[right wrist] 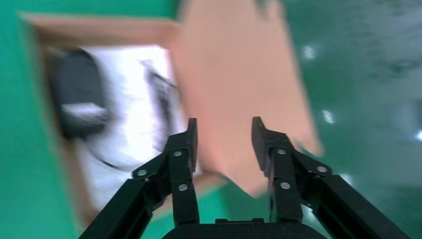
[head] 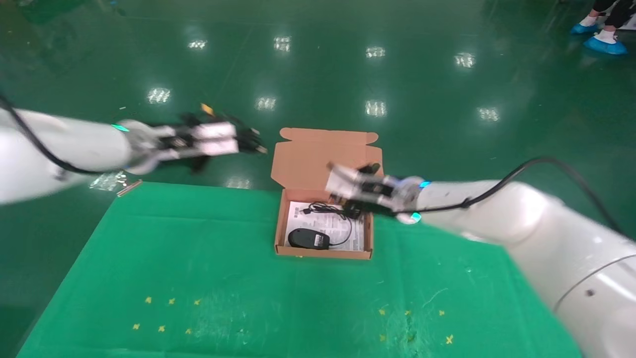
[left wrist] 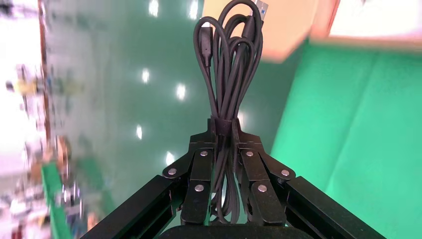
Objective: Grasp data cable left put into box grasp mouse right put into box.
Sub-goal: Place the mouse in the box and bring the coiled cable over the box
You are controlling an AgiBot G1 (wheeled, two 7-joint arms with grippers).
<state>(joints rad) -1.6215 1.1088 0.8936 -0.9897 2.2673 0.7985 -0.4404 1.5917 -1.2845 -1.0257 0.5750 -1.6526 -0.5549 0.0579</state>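
Left tool (left wrist: 225,144): clamped on the data cable (left wrist: 230,64) at the band round its middle, loops and silver plug projecting beyond the fingertips. Held in the air off the far left of the box (head: 323,251), beyond the far edge of the desk (head: 198,258), well apart from the carton.

Right tool (right wrist: 222,137): fingers spread, nothing between them. Positioned above the far right corner of the box, near the raised flap lid.

Mouse (head: 308,239): lying inside the box at its near end, on the white printed sheet (head: 348,231), cord curling toward the far end. Mouse half of the task judged complete.

Step in hand, as judged: carrying the data cable across to the box, delivery not yet made.

Next move calls for: bringing the left tool over the open carton, lowering clear of the flap, releasing onto a free part of the sheet beside the mouse cord. Right tool to be kept out of the approach path to avoid a clash over the carton.
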